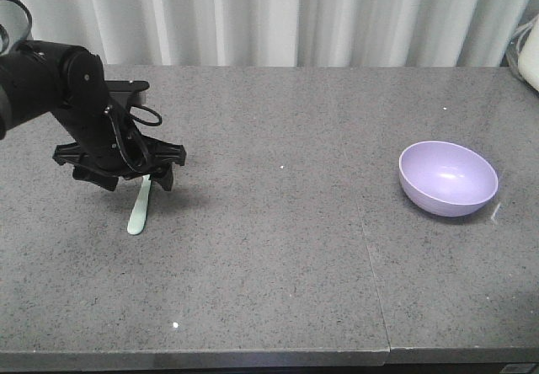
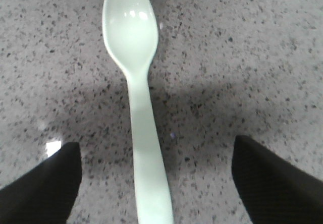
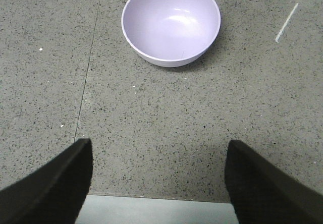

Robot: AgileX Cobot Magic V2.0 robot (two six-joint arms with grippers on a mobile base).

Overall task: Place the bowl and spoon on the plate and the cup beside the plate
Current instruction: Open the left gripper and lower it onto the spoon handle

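Note:
A pale mint-green spoon (image 1: 138, 209) lies flat on the grey stone table at the left, handle toward the front edge. My left gripper (image 1: 135, 174) hovers low over its far end and is open. In the left wrist view the spoon (image 2: 135, 77) runs straight down the middle and the black fingers (image 2: 48, 183) stand wide on either side of the handle, not touching it. The lavender bowl (image 1: 448, 178) sits upright and empty at the right. My right gripper (image 3: 159, 151) is open over the table's front edge, with the bowl (image 3: 171, 22) ahead of it. Plate and cup are out of view.
A seam (image 1: 364, 218) crosses the tabletop from back to front, left of the bowl. A short white mark (image 3: 286, 23) lies on the table right of the bowl. A white object (image 1: 527, 54) stands at the far right back corner. Pale curtains (image 1: 269, 12) hang behind.

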